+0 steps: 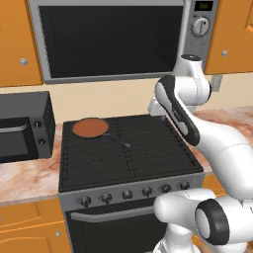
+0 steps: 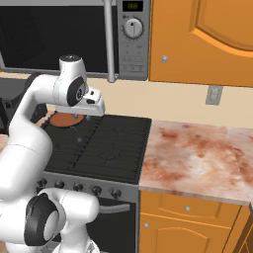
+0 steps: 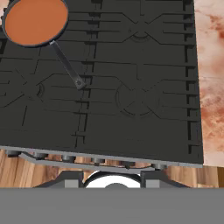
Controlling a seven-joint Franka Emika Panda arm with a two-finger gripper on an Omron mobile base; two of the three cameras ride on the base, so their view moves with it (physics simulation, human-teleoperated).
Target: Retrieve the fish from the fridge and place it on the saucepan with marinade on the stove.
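Saucepan with marinade [image 3: 35, 21]: rim cut by the top and left edges of the hand view. In the right base view the arm hides part of the pan [image 2: 65, 119].

Stove [image 1: 129, 148]: right rear corner hidden behind the arm in the left base view.

Countertop microwave [image 1: 24, 127]: cut by the left edge.

Gripper: jaws visible; open and empty.

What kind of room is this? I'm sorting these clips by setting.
A home-style kitchen, rendered. A black stove carries a saucepan with marinade, a built-in microwave hangs above it between orange cabinets, and a marbled counter runs beside it.
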